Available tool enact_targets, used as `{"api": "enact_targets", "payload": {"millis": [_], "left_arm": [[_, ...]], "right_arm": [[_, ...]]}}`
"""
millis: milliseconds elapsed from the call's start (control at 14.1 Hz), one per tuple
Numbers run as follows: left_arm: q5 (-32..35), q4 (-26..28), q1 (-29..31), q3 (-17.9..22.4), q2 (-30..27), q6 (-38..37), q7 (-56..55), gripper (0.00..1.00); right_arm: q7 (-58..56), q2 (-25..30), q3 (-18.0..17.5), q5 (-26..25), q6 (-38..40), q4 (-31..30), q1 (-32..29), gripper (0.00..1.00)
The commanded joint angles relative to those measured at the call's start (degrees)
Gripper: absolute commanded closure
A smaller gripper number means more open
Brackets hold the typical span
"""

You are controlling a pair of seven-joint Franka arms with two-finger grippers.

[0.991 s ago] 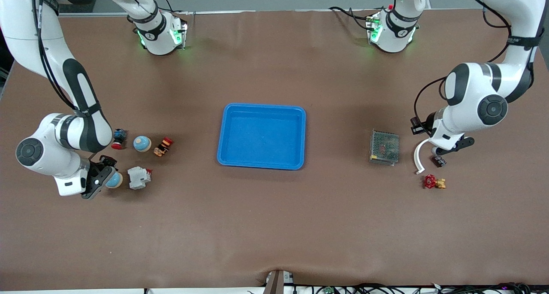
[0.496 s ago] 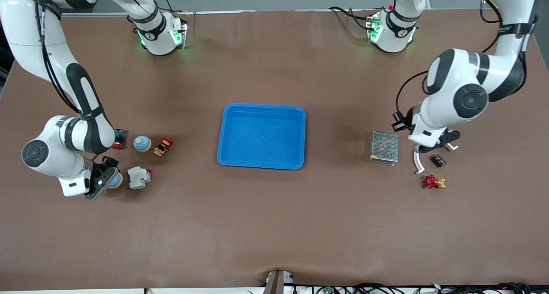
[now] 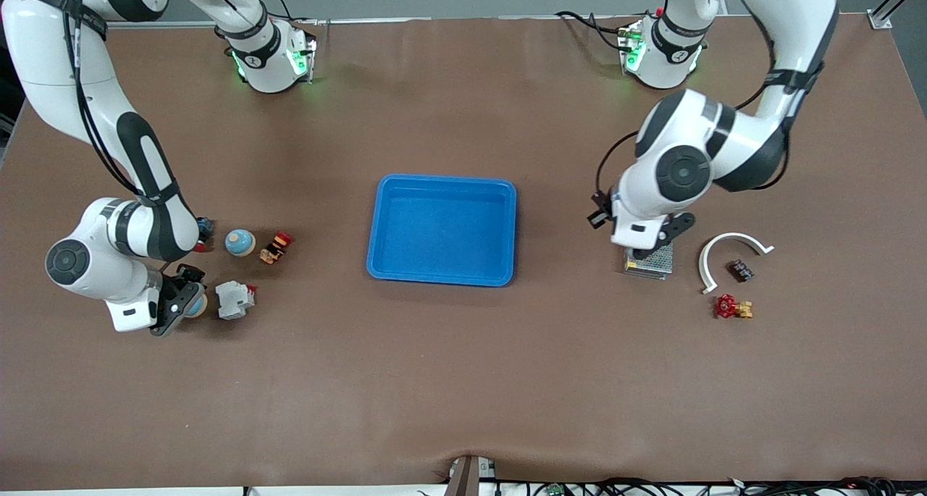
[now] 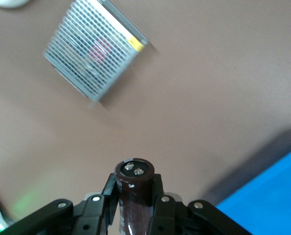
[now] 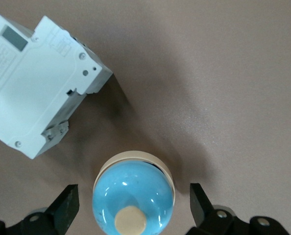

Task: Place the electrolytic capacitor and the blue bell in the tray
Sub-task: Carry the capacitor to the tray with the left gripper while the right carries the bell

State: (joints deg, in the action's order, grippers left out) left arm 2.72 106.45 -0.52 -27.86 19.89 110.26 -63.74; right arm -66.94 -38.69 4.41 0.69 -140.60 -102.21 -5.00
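While the tray at mid-bench holds nothing yet, both parts are being handled. Left claw, clenched on the dark electrolytic capacitor, hangs over the mesh-covered box toward the left arm's end, the tray's rim in its wrist view. Right claw, fingers spread, straddles a blue bell resting on the bench beside a white breaker. Gripping the bell and both deliveries appear to remain.

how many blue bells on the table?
2. One bell between the red button and a red-yellow part; the other between the open right hand's fingers, beside the white breaker.
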Motion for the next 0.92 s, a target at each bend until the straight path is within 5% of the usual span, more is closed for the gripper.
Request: {"api": "enact_targets", "payload": {"millis": [0, 212, 283, 637, 850], "left_arm": [[-0.1, -4.5, -3.1, 0.0, 4.5, 1.1, -5.7, 1.0], [-0.1, -5.9, -6.9, 0.0, 7.9, 5.4, -11.6, 1.0], [0.2, -7.3, -8.7, 0.0, 9.7, 6.6, -14.9, 1.0], [0.6, -16.3, -15.7, 0.5, 19.0, 9.0, -26.3, 1.0], [0.7, -17.0, -17.7, 0.6, 21.2, 12.7, -29.2, 1.0]], "right_arm": [[-0.8, -0.6, -0.5, 0.1, 0.2, 1.0, -0.9, 0.0], [-0.7, -0.5, -0.5, 0.1, 0.2, 1.1, -0.9, 0.07], [-0.6, -0.5, -0.5, 0.1, 0.2, 1.1, -0.8, 0.21], [-0.2, -0.5, -0.6, 0.2, 0.3, 1.1, -0.8, 0.62], [0.1, -0.2, -0.5, 1.1, 0.9, 1.8, -0.8, 0.64]]}}
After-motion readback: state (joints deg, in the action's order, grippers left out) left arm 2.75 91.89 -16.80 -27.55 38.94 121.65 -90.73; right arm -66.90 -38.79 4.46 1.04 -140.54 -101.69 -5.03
